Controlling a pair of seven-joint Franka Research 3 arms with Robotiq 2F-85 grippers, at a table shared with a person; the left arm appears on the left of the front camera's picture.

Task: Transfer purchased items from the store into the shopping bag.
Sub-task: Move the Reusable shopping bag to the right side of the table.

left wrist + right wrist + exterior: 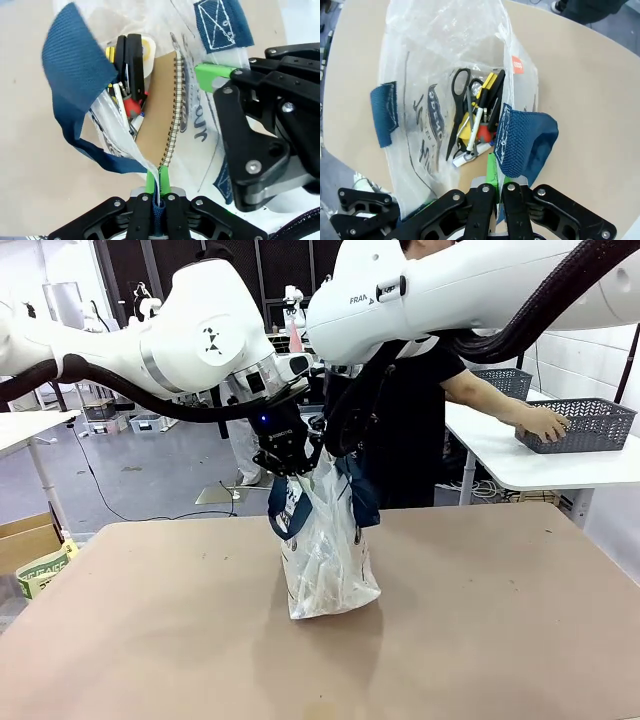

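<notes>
Tan tabletop [150, 640]: crinkly translucent bag [325, 575], rim pinched by left claw [159, 176] and right claw [494, 167].

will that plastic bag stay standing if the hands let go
Its top would probably slump: the bag is thin wrinkled film pinched by the left hand and right hand. The notebook and scissors inside likely steady its base.

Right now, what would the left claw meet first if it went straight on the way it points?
Probably the brown spiral-bound notebook inside the translucent plastic bag that the left claw grips; depth is unclear.
</notes>
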